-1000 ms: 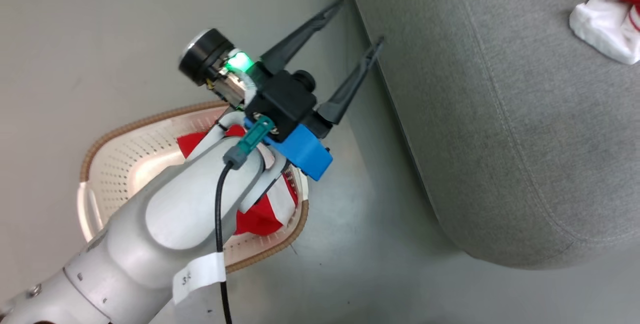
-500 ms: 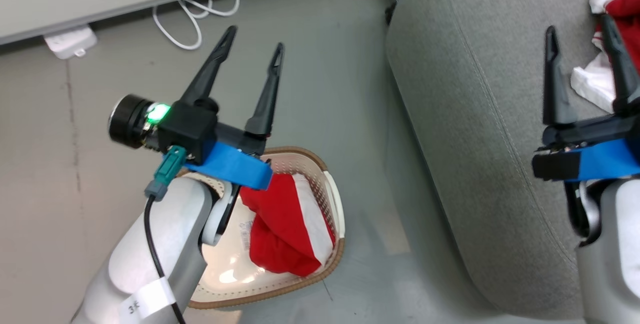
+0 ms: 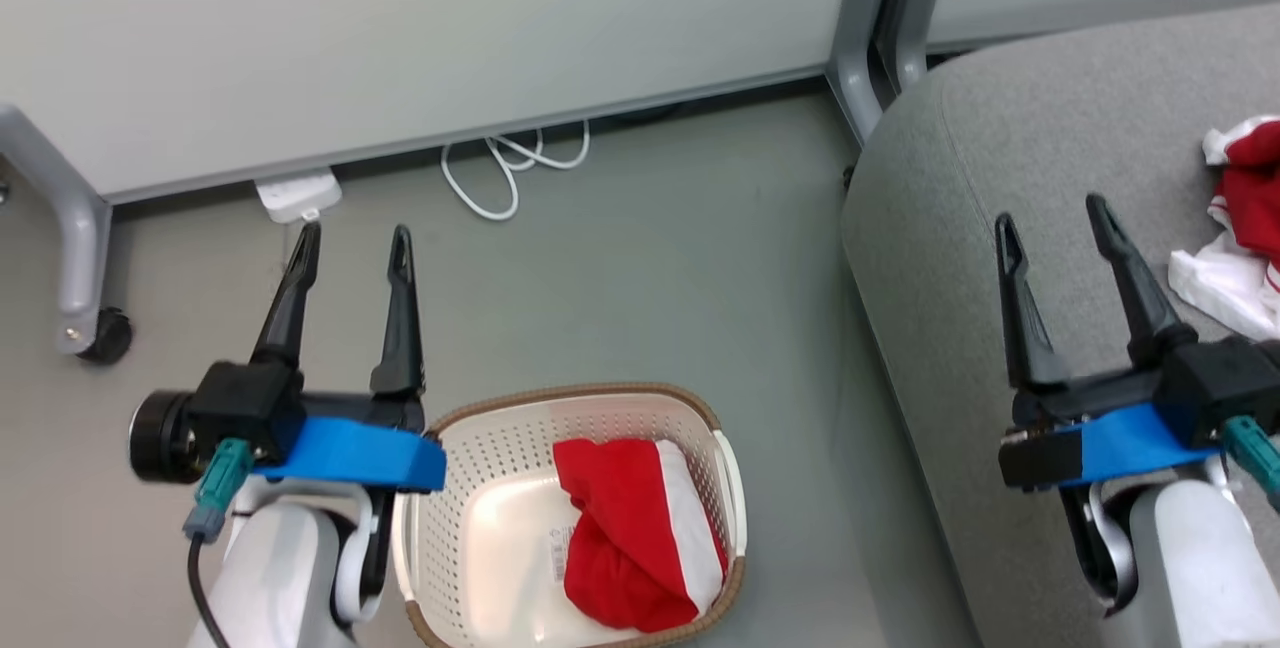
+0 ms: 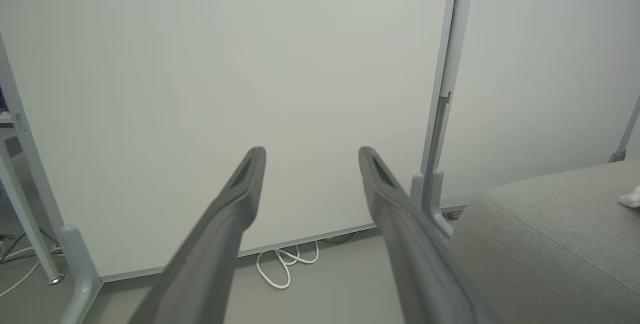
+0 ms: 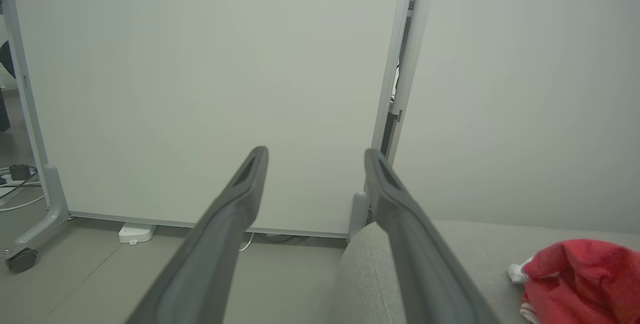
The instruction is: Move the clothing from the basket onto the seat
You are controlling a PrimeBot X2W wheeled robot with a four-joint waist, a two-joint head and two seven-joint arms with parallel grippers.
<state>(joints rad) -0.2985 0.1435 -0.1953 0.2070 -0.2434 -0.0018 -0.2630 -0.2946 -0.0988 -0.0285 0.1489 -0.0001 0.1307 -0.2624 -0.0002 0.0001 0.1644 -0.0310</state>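
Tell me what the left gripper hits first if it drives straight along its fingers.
Probably the white partition panel: the open left gripper points at it with nothing between. Depth is unclear.

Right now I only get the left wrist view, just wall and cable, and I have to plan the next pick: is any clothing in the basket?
Observer: Yes. One red garment with a white stripe lies in the basket, bunched against its right side.
Operator: Where is that from my left hand?
Observer: In the head view the left hand shows just left of the basket's rim, not over the red garment.
Operator: And the right hand?
Observer: The right hand is open and empty, in front of the seat near its left edge.
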